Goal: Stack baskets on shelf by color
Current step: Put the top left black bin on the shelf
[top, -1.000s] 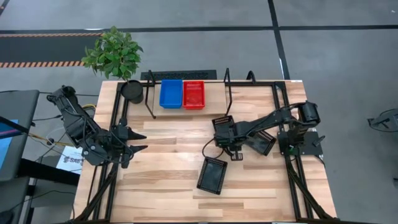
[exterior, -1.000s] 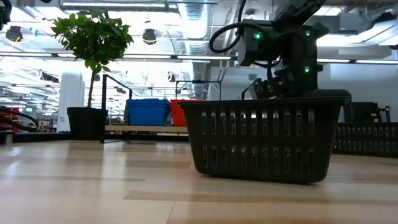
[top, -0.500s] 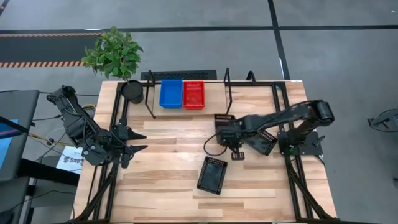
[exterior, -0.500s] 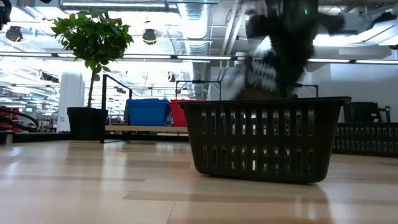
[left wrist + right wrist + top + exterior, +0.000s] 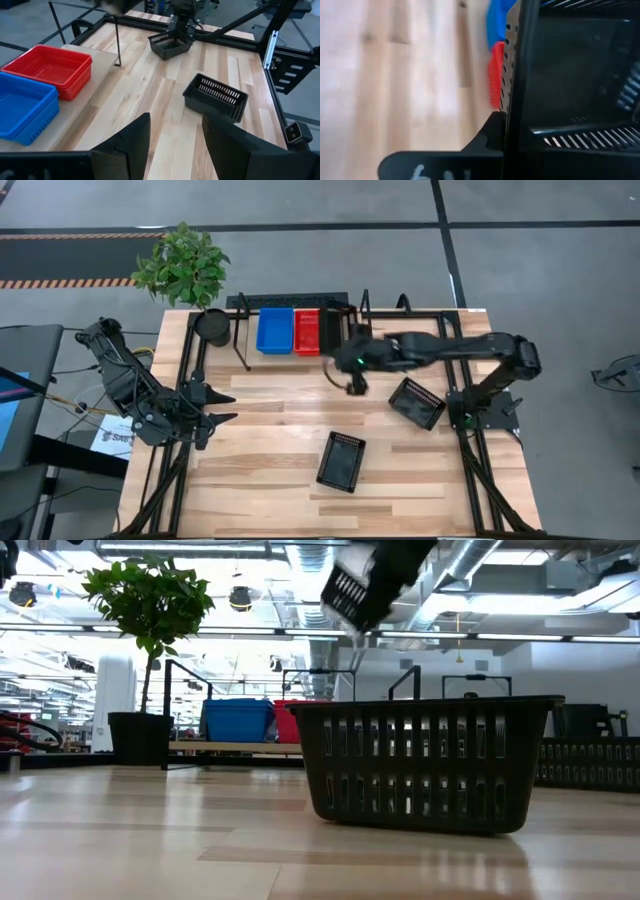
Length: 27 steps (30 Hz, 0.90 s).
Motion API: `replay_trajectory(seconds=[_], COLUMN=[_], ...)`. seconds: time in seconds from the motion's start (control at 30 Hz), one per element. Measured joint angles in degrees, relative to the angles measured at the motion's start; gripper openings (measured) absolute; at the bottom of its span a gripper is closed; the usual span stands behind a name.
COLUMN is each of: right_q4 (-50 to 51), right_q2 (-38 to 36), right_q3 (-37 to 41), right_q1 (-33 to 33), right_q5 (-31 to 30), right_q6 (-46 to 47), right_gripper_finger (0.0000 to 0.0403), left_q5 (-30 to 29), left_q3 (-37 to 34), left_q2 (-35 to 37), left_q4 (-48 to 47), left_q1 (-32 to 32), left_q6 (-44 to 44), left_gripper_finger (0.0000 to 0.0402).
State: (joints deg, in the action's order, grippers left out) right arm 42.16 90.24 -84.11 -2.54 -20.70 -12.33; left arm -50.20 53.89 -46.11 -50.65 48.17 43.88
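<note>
And the right arm swings up and across — its right hand (image 5: 345, 345) now hangs over the shelf (image 5: 345, 315), clenched on a black basket (image 5: 362, 585) that a second ago was low over the worktop (image 5: 270, 430). It's lifted clear, tilted, just beside the red baskets (image 5: 310, 332) and blue baskets (image 5: 274, 331). Looks like black gets its own spot next to red. Two more black baskets wait on the worktop (image 5: 341, 461) (image 5: 417, 402). The left hand (image 5: 222, 408) idles released at its side.

Held black basket (image 5: 362, 582) blurred, cut off by top edge in low view; right gripper's (image 5: 345, 340) jaws hidden.
</note>
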Motion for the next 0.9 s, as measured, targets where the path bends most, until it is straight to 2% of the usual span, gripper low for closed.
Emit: replay_trajectory(seconds=[0.13,0.37,0.9], right_q4=[-4.14,-1.94,4.54], right_q2=[4.95,10.62,12.3], right_q3=[-0.12,-0.12,-0.14], right_q1=[-5.44,-11.79,-15.43], right_q5=[1.11,1.43,2.88], right_q6=[-4.46,-5.78,-4.03], right_gripper_finger=[0.0004,0.0005,0.0003], left_q5=[-0.08,-0.04,0.03], left_q3=[-0.02,-0.02,-0.02], left_q2=[-0.01,0.01,0.01], left_q4=[0.02,0.0,-0.08], left_q1=[0.01,-0.01,0.0], left_q6=[-0.07,0.34,0.3], left_gripper_finger=[0.0167,0.0167,0.0167])
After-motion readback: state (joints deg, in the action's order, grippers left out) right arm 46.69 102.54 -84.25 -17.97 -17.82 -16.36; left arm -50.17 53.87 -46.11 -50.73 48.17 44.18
